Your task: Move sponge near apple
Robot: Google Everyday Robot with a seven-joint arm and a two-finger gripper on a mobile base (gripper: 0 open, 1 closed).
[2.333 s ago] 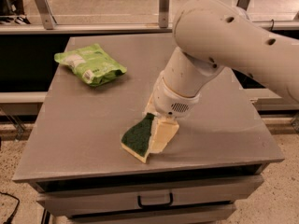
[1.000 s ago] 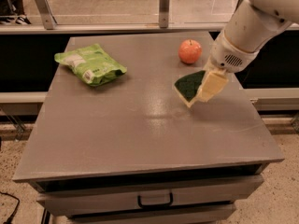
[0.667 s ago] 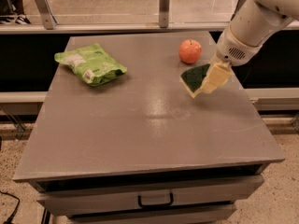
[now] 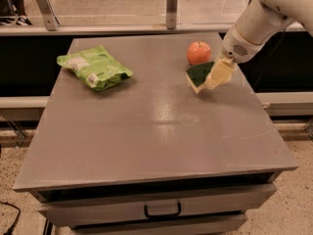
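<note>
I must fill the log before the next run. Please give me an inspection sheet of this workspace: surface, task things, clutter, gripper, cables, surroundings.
Surface: grey table, flat, with faint scuffs.
Job's things: sponge, tilted, just in front of the apple at the far right of the table; whether they touch cannot be told.
Clutter: green snack bag at the far left.
Grippers: gripper at the sponge's right side, shut on it.
Cables: one dark cable on the floor, lower left.
Surroundings: drawer handle under the tabletop; rail post behind the table.
</note>
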